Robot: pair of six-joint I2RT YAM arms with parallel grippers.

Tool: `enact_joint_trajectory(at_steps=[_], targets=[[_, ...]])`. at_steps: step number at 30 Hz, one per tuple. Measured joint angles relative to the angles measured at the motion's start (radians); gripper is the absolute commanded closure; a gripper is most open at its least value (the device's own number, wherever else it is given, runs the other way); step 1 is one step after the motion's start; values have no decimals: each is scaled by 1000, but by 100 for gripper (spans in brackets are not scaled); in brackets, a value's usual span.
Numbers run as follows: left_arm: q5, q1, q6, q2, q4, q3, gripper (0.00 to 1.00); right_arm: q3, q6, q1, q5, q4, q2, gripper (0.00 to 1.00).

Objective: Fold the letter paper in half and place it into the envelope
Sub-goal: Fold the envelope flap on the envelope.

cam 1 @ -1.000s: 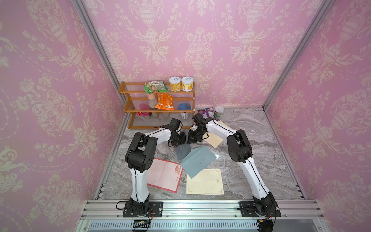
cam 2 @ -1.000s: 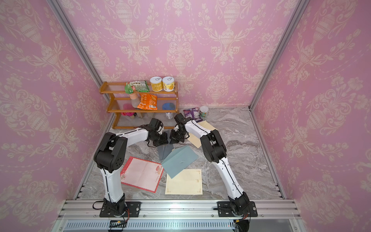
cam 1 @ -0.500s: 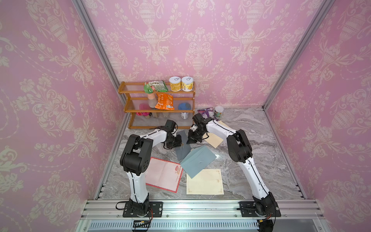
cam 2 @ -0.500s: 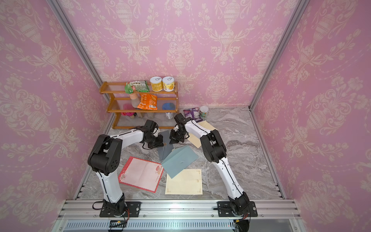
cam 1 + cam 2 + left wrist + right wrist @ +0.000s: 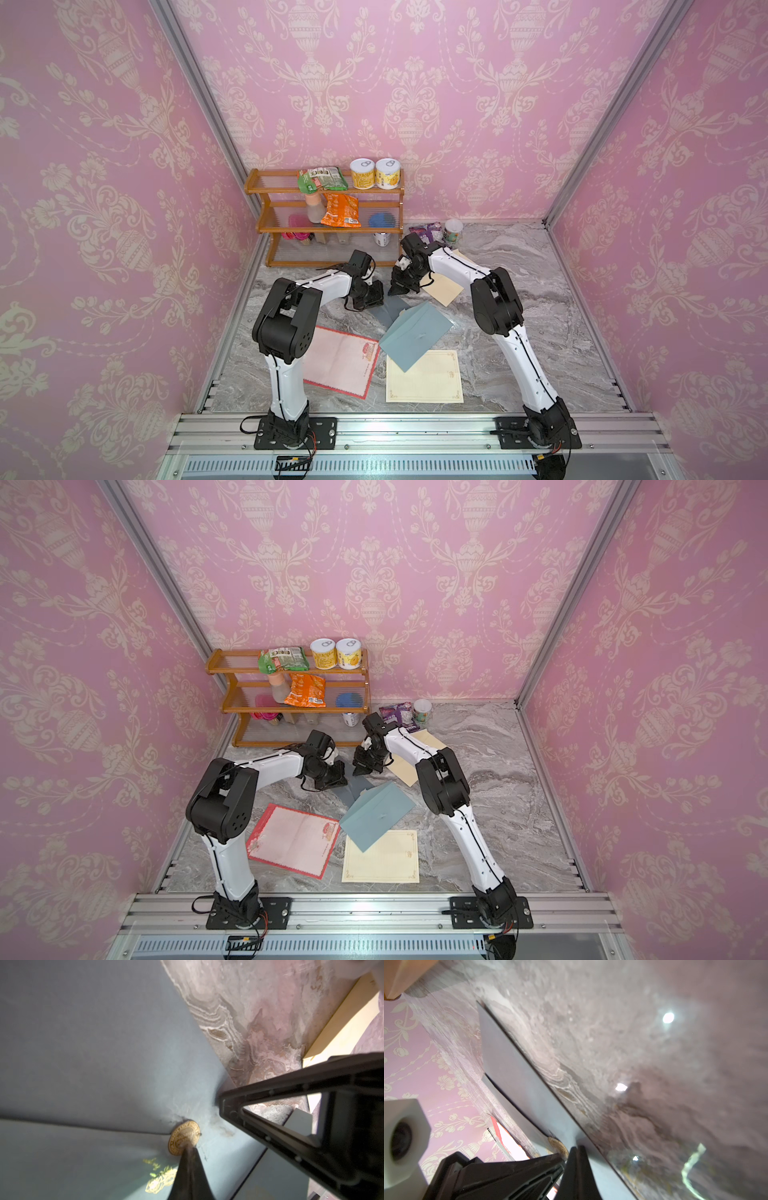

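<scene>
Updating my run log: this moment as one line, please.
left claw: shut, tip on gold seal | right claw: shut, on grey envelope | cream letter paper: flat, unfolded, under blue envelope corner

A pale blue-grey envelope (image 5: pixel 415 336) (image 5: pixel 376 814) lies flat and diagonal at mid-table. Its near corner overlaps the far left corner of a cream letter paper (image 5: pixel 428 380) (image 5: pixel 382 860), which lies flat and unfolded with a thin ornamental border. A darker grey panel (image 5: pixel 386 311) (image 5: pixel 353 787) adjoins the envelope's far edge; flap or second envelope, it cannot be told. In the left wrist view it carries a round gold seal (image 5: pixel 184 1137). Left of the cream sheet, apart from it, a red-bordered letter paper (image 5: pixel 340 361) (image 5: pixel 293 839) lies open and tilted.
</scene>
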Motion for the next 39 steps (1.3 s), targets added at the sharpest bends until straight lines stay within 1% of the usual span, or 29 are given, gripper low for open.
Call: enact_joint_trajectory(at_steps=[6,14,22,27,34,39], targets=[[-3,35,31,-2,-19,8,100,1,0,7,0,-1,0,100],[-23,26,44,-1,-44,21,100,39,-1,16,18,-39,14,100],[-27,4,-31,12,-34,35,100,151,-8,30,110,-149,53,100],[-26,0,-77,37,-31,69,100,197,-10,37,155,-202,68,100],[-26,-25,-105,87,-12,132,100,224,-13,40,171,-237,79,100],[-27,-31,-109,90,-6,135,100,224,-16,35,169,-248,79,100]])
